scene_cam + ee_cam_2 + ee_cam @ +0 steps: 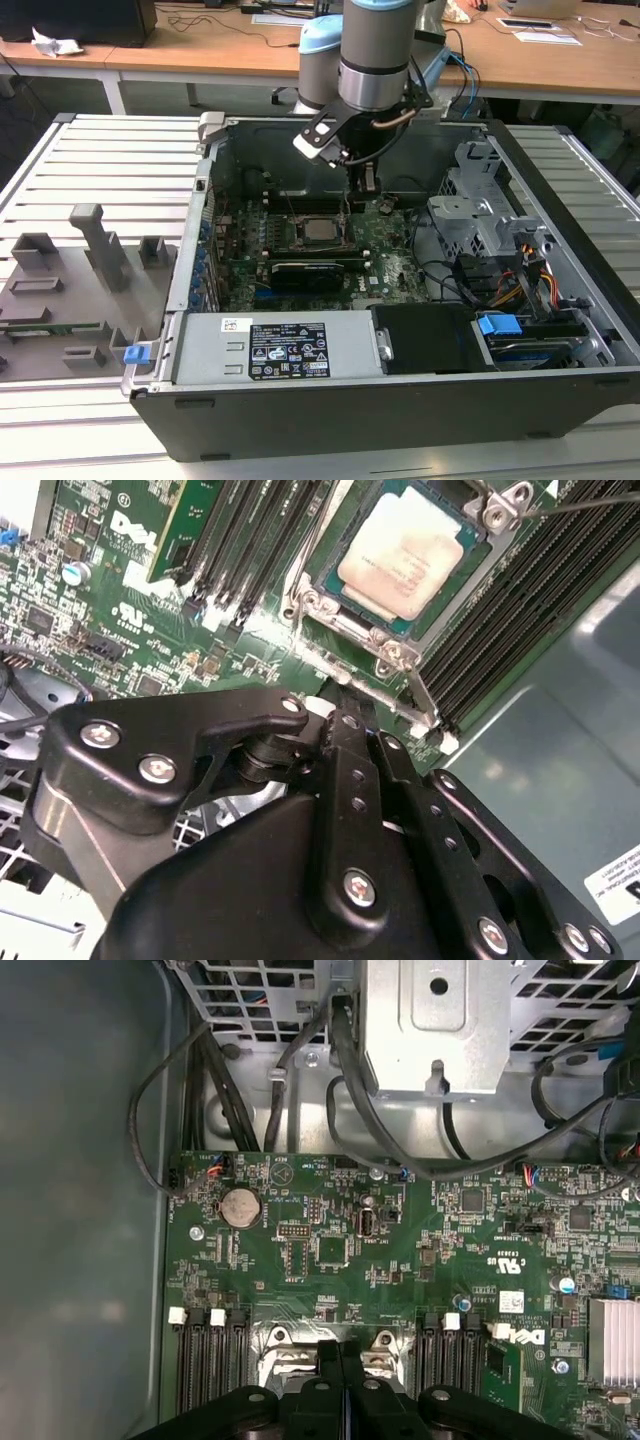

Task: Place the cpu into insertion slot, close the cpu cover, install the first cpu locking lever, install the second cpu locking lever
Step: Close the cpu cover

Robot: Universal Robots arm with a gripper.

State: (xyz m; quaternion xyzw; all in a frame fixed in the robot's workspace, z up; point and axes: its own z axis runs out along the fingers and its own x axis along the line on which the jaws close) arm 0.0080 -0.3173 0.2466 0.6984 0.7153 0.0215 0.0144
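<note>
Gripper [366,186], fingers [326,1365] pressed together, hangs at 2 o'clock of the cpu [320,230] in the exterior view. The cpu cover [350,630] stands open beside the cpu.

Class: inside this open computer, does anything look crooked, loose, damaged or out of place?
Nothing stands out. The chip sits flat and square in its socket, and the gripper hangs close beside that socket's edge.

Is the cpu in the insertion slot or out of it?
In: the cpu lies flat and level inside the insertion slot.
</note>
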